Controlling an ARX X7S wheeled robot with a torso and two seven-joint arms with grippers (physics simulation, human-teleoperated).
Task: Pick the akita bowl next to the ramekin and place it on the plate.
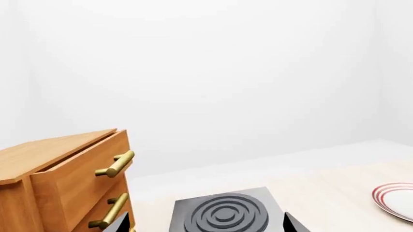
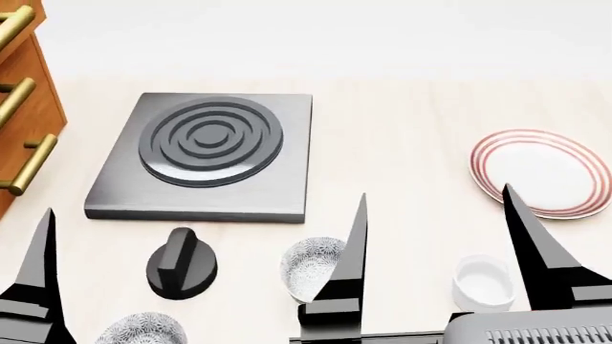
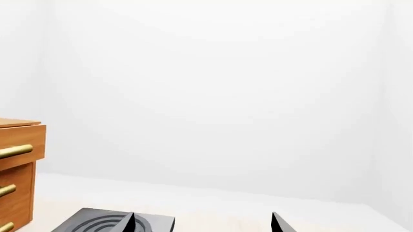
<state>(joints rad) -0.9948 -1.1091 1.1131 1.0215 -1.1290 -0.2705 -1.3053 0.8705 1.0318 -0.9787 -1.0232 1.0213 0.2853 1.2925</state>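
Akita bowl (image 2: 311, 266) left of ramekin (image 2: 483, 282), plate (image 2: 540, 172) behind.

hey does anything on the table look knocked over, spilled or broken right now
Nothing stands out. Both patterned bowls and the ramekin sit upright, the plate lies flat, and the hotplate looks intact.

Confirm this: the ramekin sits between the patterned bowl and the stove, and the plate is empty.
Wrong on position. The head view shows the ramekin at the table's near edge, right of the bowl and below the plate, well away from the stove. The plate is empty.
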